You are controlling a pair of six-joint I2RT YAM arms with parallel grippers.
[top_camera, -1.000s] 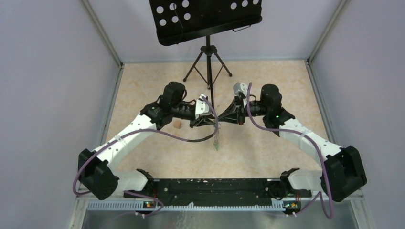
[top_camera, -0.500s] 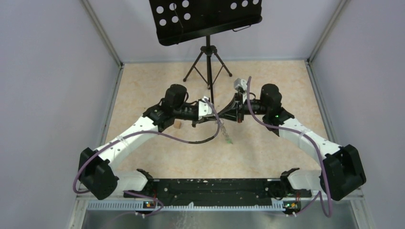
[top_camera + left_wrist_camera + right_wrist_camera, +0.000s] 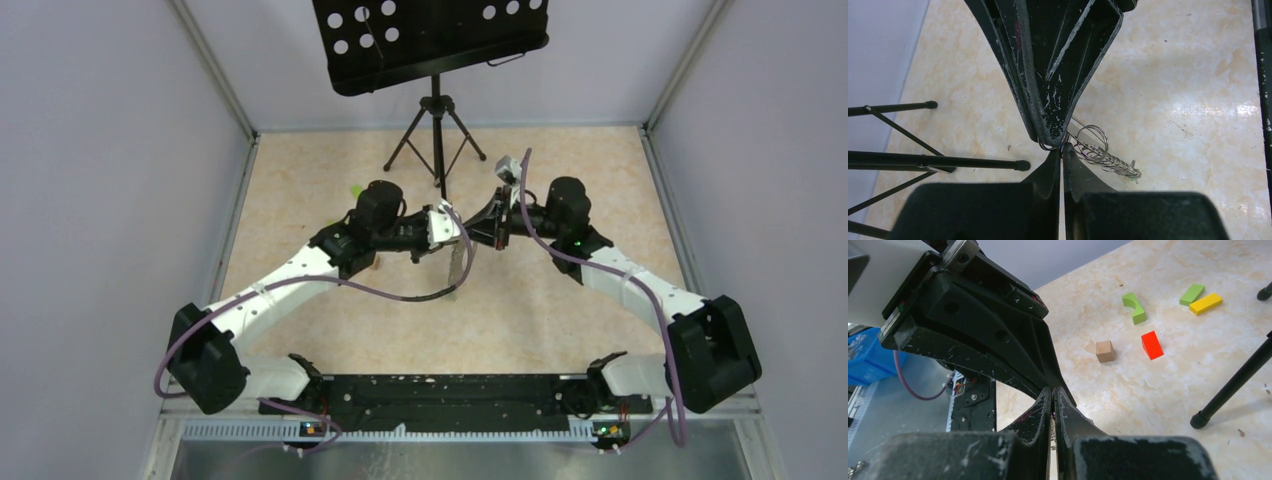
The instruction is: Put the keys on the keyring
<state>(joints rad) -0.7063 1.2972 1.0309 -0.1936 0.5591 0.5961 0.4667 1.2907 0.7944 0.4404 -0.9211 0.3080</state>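
Note:
My two grippers meet tip to tip above the middle of the table. In the left wrist view my left gripper (image 3: 1062, 150) comes up from below with its jaws pressed together on a thin wire of the keyring (image 3: 1092, 142), a cluster of silver wire rings. My right gripper (image 3: 1052, 140) reaches down from above, and a small ring loop pokes out under its tip. Its jaws are shut in its own view (image 3: 1053, 390), with something thin and dark between them. A short chain (image 3: 458, 266) hangs from the meeting point down to a green-tagged key (image 3: 1133, 175). No blue-tagged key can be made out.
A black music stand's tripod (image 3: 436, 130) rises just behind the grippers; its legs (image 3: 938, 162) run close by on the left. Loose blocks lie on the table's left: a curved green one (image 3: 1134, 307), a flat green one (image 3: 1192, 294), yellow (image 3: 1205, 303), red (image 3: 1152, 345), a wooden cube (image 3: 1105, 351).
My left gripper has moved right to the right gripper's tip and closed there. The hanging chain has swung. The right gripper has shifted slightly back.

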